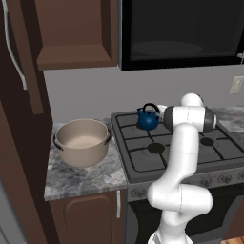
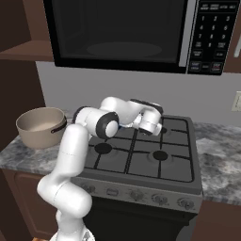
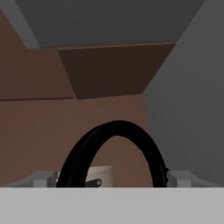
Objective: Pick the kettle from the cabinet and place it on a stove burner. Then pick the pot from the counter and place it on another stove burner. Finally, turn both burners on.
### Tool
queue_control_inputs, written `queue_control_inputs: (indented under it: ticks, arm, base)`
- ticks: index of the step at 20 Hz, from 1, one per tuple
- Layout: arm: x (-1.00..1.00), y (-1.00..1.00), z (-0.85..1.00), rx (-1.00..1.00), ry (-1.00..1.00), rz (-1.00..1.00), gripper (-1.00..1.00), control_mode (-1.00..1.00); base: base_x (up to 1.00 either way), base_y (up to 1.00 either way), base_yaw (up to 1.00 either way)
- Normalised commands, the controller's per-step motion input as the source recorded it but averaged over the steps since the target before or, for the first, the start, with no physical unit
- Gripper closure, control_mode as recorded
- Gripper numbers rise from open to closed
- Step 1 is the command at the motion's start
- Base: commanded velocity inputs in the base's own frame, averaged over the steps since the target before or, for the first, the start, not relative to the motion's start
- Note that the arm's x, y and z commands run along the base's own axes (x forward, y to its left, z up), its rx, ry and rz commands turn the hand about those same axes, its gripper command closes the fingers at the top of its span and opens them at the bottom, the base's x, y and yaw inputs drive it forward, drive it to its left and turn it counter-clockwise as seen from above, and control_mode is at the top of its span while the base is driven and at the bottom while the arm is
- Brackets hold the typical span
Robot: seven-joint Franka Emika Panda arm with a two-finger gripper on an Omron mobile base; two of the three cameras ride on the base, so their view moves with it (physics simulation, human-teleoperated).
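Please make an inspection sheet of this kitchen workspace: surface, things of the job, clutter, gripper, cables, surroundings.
Surface: grey stone counter beside a steel stove with dark grates.
Job's things: blue kettle stands on the stove's back left burner; tan pot stands on the counter, left of the stove.
Clutter: nothing seen.
Gripper: gripper open, jaws on either side of the kettle's black handle, not closed on it.
Cables: nothing seen.
Surroundings: black microwave above the stove; brown cabinet open at upper left; wall outlet.
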Motion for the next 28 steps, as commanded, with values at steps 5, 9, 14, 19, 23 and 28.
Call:
queue_control_inputs:
  ticks: [5,9,14,19,23,28]
  arm:
    - [-0.12,0.00,0.00,0.00,-0.05,0.00,-1.00,-1.00]
    - [-0.10,-0.01,0.00,0.00,-0.06,0.00,-1.00,-1.00]
    - [-0.13,-0.09,0.00,0.00,-0.06,0.00,-1.00,-1.00]
    - [-0.13,-0.13,0.00,0.00,-0.05,0.00,-1.00,-1.00]
    - [-0.14,-0.13,0.00,0.00,-0.06,0.00,-1.00,-1.00]
    - [-0.16,-0.12,0.00,0.00,-0.07,0.00,-1.00,-1.00]
  base:
    - [0.00,0.00,0.00]
    - [0.00,0.00,0.00]
    - [0.00,0.00,0.00]
    - [0.00,0.00,0.00]
    - [0.00,0.00,0.00]
    - [0.00,0.00,0.00]
